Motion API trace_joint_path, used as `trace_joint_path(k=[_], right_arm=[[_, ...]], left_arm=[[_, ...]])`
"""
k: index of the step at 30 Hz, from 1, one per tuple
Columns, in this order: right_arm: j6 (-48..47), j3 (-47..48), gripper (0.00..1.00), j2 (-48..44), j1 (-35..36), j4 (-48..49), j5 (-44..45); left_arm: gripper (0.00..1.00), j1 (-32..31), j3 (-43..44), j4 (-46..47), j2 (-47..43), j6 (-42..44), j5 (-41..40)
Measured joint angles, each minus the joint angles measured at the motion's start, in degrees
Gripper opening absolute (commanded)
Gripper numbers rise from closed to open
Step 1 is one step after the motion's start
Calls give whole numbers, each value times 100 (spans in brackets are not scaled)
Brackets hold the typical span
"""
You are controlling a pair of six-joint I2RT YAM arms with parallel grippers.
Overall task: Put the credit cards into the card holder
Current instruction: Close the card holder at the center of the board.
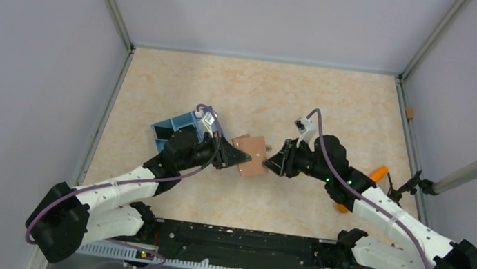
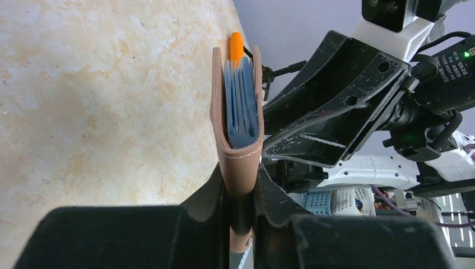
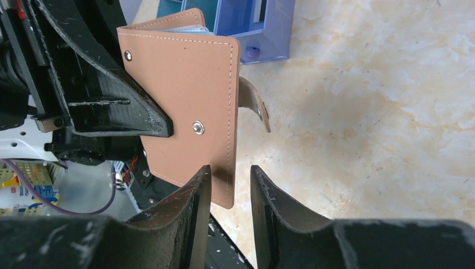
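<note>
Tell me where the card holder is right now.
The card holder is mid-table in the top view, clamped in the left tool, right tool opposite, blue box to its left.

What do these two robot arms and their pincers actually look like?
The left arm and right arm have white segments, bulky black joints and a purple cable each. The left gripper and right gripper are black, scuffed, tapering two-finger wedges.
</note>
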Motion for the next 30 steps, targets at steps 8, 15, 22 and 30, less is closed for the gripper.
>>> trace_joint_path(k=[8,15,22,30], right_arm=[[-76,216,27,369,216,61,74],[-256,409,24,785,409,-9,162],[-367,487,25,896,577,-17,120],[-470,527,61,691,485,-439,343]], left_arm=[[20,4,35,-2,131,-2,109],[40,48,98,-59,400,2,262],[26,39,125,-87,479,4,452],[6,26,131,-269,457,372,623]])
